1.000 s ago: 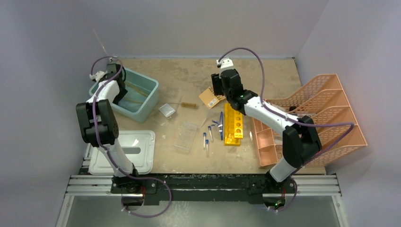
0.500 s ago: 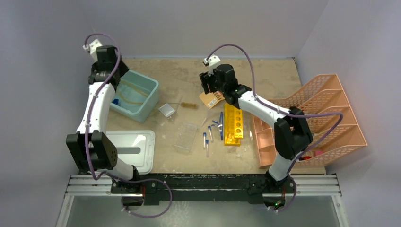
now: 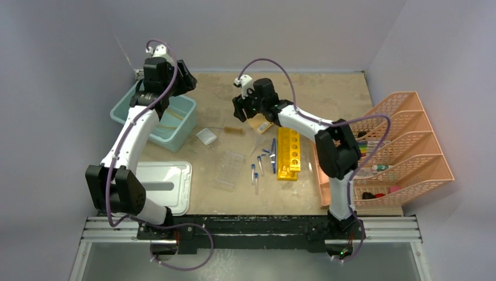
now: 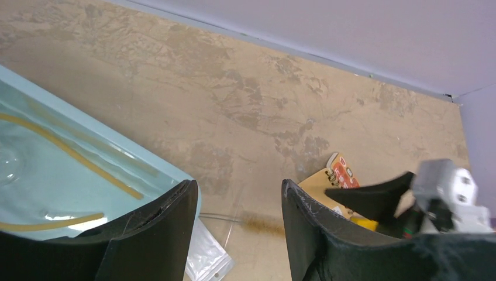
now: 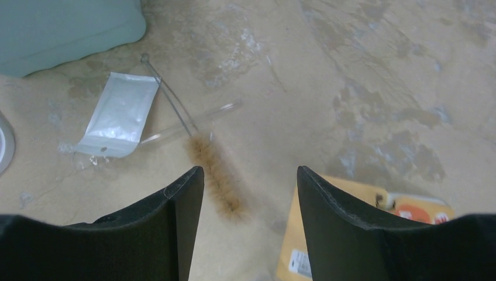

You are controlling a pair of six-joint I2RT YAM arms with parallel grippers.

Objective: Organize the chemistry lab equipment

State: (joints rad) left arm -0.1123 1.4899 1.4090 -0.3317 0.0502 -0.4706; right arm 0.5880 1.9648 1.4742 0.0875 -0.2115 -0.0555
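The thin brush (image 3: 234,130) lies on the table by a small clear bag (image 3: 206,136). My right gripper (image 3: 240,109) is open and empty just above the brush's bristles (image 5: 216,172), with the bag (image 5: 120,114) to its left. My left gripper (image 3: 183,82) is open and empty above the far right corner of the teal bin (image 3: 155,117). In its wrist view the open left gripper (image 4: 240,184) looks down on the brush (image 4: 263,222) and the bag (image 4: 205,257). Several blue-capped tubes (image 3: 263,161) lie between a clear rack (image 3: 230,168) and two yellow racks (image 3: 288,153).
A tan spiral notebook (image 3: 261,123) lies under the right wrist and shows in the right wrist view (image 5: 290,249). The teal bin (image 4: 58,158) holds yellow tubing. A white lid (image 3: 158,186) lies front left. The salmon-pink mesh organiser (image 3: 392,146) stands at the right edge.
My left arm has swung from the bin's left side up and right to its far right corner. My right gripper has moved left from over the notebook to above the brush.
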